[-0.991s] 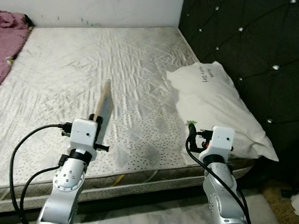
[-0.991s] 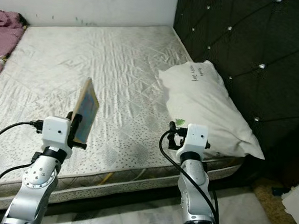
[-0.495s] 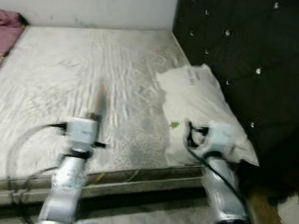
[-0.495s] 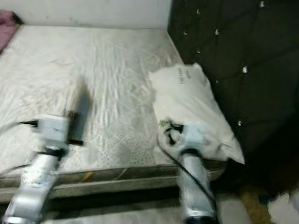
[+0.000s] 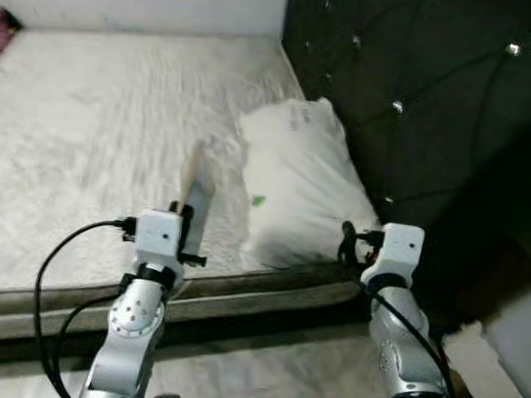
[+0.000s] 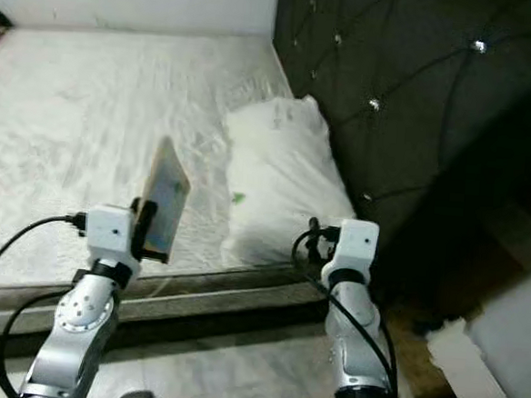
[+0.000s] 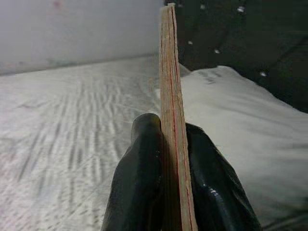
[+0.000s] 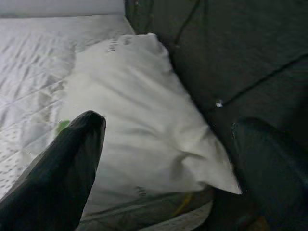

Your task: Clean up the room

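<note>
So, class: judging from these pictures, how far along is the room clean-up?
Done: the pale quilted mattress looks mostly bare, with a white pillow by the dark tufted headboard. In hand: the left end effector grips a thin flat wooden board on edge. Left: putting that board away; crumpled white paper lies on the floor.

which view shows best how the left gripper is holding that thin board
The left wrist view: both black fingers press the thin board edge-on. The eye views show the left gripper holding it upright before the mattress.
</note>
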Robot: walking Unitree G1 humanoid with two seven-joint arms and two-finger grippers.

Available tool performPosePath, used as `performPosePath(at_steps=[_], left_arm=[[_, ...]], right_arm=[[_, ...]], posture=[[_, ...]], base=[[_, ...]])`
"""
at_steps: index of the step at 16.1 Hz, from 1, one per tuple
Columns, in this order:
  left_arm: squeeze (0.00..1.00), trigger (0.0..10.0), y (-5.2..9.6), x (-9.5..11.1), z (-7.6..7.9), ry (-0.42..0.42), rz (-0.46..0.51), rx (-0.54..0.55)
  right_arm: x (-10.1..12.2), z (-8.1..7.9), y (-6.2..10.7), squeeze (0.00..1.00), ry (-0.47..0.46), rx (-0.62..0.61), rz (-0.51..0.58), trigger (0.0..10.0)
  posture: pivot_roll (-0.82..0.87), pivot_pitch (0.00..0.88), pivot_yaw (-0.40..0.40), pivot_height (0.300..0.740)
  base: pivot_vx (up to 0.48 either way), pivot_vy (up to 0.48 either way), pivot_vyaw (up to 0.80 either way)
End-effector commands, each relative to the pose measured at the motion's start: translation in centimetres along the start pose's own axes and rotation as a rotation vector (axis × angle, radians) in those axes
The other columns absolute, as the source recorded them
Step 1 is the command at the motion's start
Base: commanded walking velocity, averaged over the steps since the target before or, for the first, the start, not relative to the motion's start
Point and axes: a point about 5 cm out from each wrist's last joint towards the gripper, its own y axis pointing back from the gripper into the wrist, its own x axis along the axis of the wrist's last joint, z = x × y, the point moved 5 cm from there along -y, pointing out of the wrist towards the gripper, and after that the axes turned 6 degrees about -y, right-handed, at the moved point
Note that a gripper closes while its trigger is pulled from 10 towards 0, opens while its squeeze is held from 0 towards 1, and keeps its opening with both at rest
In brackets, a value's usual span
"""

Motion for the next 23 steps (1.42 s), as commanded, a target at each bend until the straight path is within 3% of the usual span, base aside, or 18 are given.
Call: performPosePath(at_steps=[1,6,23], left_arm=[[0.0,10.0,-0.28,0.95,-1.43,-0.02,0.04,0.041],[0.0,10.0,-0.35,1.04,-1.34,-0.01,0.048,0.032],[0.0,10.0,-0.47,1.01,-1.25,0.002,0.05,0.026]], right_arm=[[0.66,-1.45,-0.31,0.0,0.005,0.049,0.022,10.0],[0.66,-1.45,-0.38,0.0,0.0,0.048,0.022,10.0],[0.59,-1.4,-0.56,0.0,0.0,0.051,0.017,10.0]], posture=[[0.02,0.0,-0.008,0.74],[0.02,0.0,-0.007,0.74],[0.02,0.0,-0.011,0.74]], base=[[0.0,0.0,0.0],[0.0,0.0,0.43],[0.31,0.0,0.0]])
